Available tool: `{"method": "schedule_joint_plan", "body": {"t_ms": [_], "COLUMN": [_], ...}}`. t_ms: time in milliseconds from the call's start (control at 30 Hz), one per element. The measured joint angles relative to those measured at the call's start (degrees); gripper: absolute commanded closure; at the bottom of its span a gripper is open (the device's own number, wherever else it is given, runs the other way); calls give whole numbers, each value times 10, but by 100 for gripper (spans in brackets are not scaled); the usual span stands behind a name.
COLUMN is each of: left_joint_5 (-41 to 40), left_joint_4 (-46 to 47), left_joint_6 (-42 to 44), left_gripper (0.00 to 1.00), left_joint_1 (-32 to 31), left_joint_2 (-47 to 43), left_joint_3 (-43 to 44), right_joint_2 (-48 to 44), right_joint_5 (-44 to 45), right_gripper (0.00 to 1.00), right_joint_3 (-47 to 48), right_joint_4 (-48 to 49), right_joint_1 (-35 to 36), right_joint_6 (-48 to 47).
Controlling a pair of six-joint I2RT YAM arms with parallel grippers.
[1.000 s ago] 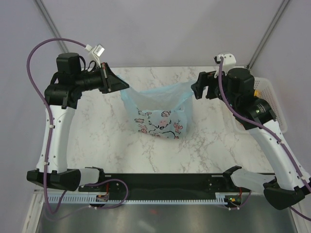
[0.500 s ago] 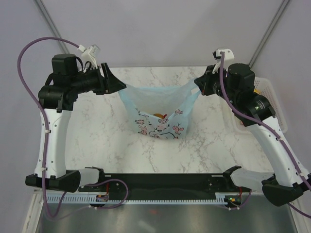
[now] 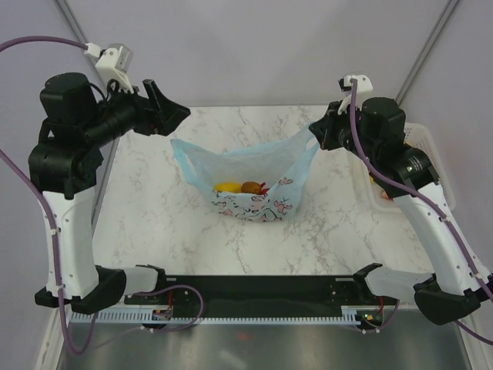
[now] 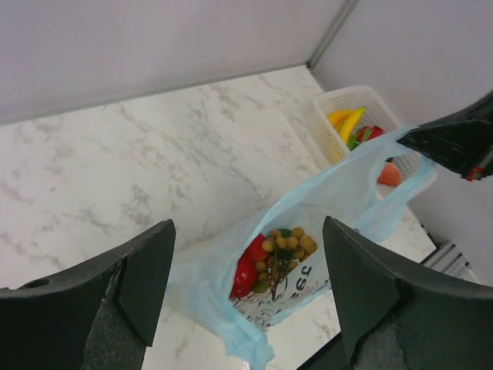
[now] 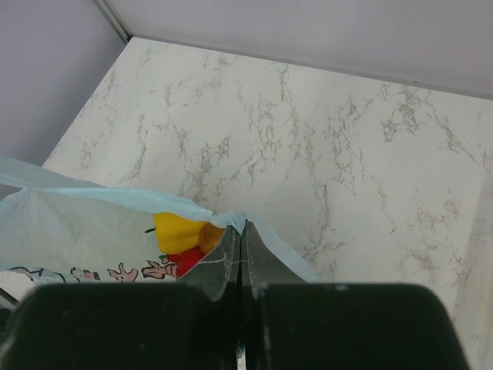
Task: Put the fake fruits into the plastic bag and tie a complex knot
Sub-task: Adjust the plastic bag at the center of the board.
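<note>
Now | left hand released plastic bag, lifted | right hand clenched on it

The bag sits in the middle of the table, between the two arms. Fruits lie in it, side by side near its front wall. The bag's right handle runs up and to the right to the right gripper, which pinches it behind and right of the bag. The left gripper is behind and left of the bag, near its left corner but apart from it. The basket stands at the table's right edge, partly under the right arm, with more fruits in it.
</note>
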Motion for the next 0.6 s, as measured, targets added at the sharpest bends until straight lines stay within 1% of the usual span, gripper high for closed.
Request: {"method": "schedule_joint_plan", "body": {"t_ms": [133,300,433,533,600], "left_joint_5": [36,90,121,114,107], "left_joint_4": [76,193,283,339,365], "left_joint_6": [17,48,57,72,85], "left_gripper": [15,14,12,11,10], "left_joint_1": [-73,-164,-203,-225,-243], "left_joint_2": [21,70,97,104,110], "left_joint_3": [-13,-66,-134,-184,-197], "right_joint_2": [9,18,21,22,22], "right_joint_5": [0,9,14,14,13], "right_gripper": [100,100,100,100,100], "right_joint_3": [9,19,23,26,27], "right_joint_4": [-7,-9,-11,-11,-11], "right_joint_1": [0,0,0,0,0], "right_joint_6": [2,2,3,5,6]}}
